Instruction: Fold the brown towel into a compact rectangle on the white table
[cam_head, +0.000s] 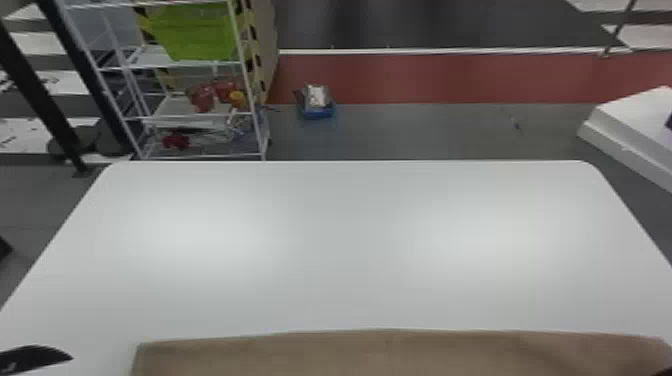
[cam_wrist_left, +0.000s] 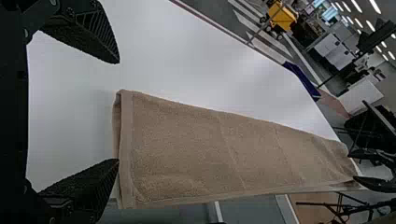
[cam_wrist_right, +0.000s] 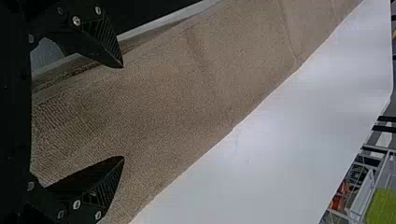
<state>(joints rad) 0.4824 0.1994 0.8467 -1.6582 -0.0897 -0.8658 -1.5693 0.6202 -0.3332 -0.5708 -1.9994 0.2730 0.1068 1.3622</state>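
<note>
Left gripper (cam_head: 36, 358): fingers spread, pinching nothing, at near left, by the towel's left end.
Right gripper (cam_head: 667, 373): fingers spread, pinching nothing, at near right, over the towel's right end.
White table (cam_head: 340, 240): smooth, with rounded far corners.
Brown towel (cam_head: 380, 352): lying along the table's near side as a long band running left to right, plain and finely napped, its far edge nearly straight.
Left end (cam_wrist_left: 125, 149): squared off, doubled layers showing one against another, a smooth flat hem beside the rougher pile.
Creases (cam_wrist_left: 229, 147): faint, shallow, running across the band.
</note>
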